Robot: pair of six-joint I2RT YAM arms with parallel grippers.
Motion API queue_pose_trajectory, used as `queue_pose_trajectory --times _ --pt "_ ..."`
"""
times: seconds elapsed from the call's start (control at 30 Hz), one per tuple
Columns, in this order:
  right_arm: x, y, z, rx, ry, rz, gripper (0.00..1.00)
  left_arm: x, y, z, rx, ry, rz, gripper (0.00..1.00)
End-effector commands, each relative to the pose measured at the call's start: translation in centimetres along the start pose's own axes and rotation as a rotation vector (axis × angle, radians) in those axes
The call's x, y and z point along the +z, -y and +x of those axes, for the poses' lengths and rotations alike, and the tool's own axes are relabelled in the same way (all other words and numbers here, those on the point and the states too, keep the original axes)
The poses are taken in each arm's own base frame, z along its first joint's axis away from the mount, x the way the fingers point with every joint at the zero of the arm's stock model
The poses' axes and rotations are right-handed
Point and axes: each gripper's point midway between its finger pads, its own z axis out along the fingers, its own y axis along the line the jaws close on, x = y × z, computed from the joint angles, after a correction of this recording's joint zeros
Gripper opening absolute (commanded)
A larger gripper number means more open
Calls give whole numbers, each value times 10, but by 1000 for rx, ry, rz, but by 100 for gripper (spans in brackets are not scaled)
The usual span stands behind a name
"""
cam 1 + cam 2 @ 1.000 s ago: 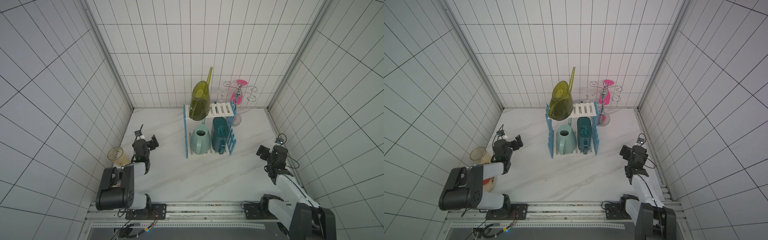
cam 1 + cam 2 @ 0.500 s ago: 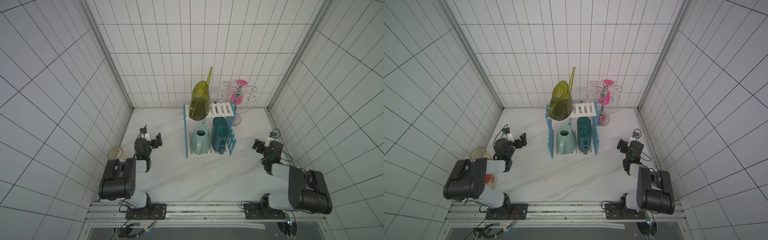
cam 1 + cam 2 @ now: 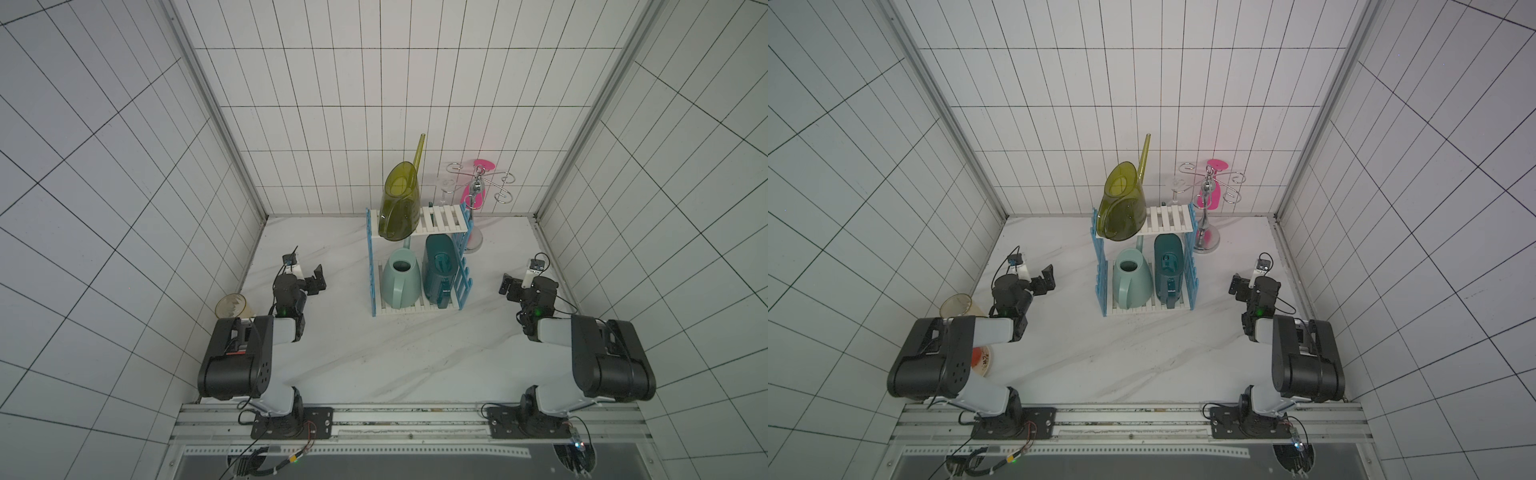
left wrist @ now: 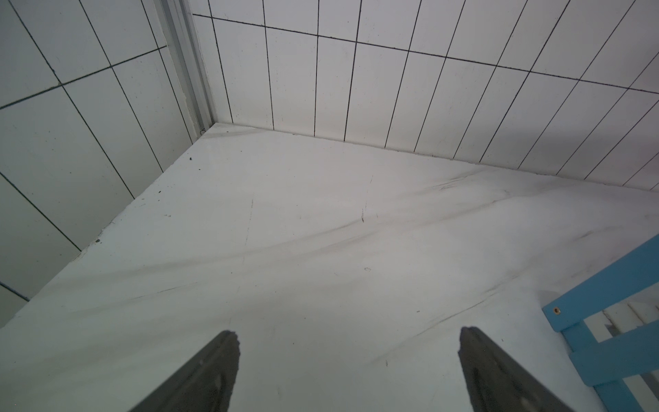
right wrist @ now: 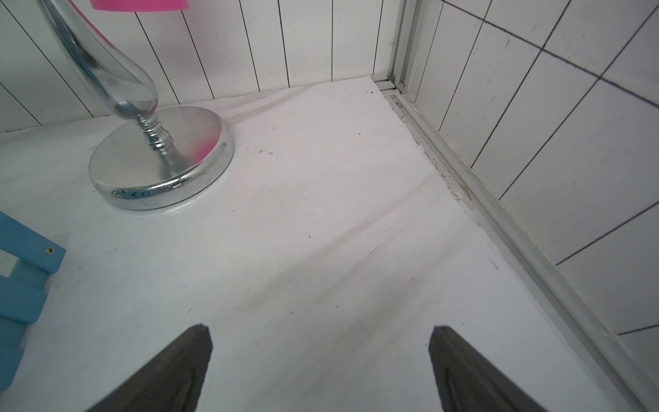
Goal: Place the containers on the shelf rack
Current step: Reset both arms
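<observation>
Spout [image 3: 419, 150] of olive can [image 3: 399, 208] on shelf rack [image 3: 442, 216] top tier slants up toward the back edge of the bench [image 3: 374, 353]; left gripper [image 3: 315, 281] and right gripper [image 3: 508, 285] spread, empty.

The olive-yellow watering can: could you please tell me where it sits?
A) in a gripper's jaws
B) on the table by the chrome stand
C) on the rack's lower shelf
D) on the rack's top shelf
D: the olive-yellow watering can rests on the top slats of the shelf rack, above the mint green can and dark teal can.
</observation>
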Motion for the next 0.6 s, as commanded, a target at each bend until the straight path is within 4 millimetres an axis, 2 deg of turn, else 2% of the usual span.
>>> queue_pose_trajectory --times 0.0,0.57 --pt "2 -1 -5 -21 8 14 99 4 -4 -4 6 5 -32 98" --pt "2 -1 -5 -22 9 15 99 4 -4 -4 11 4 -42 98"
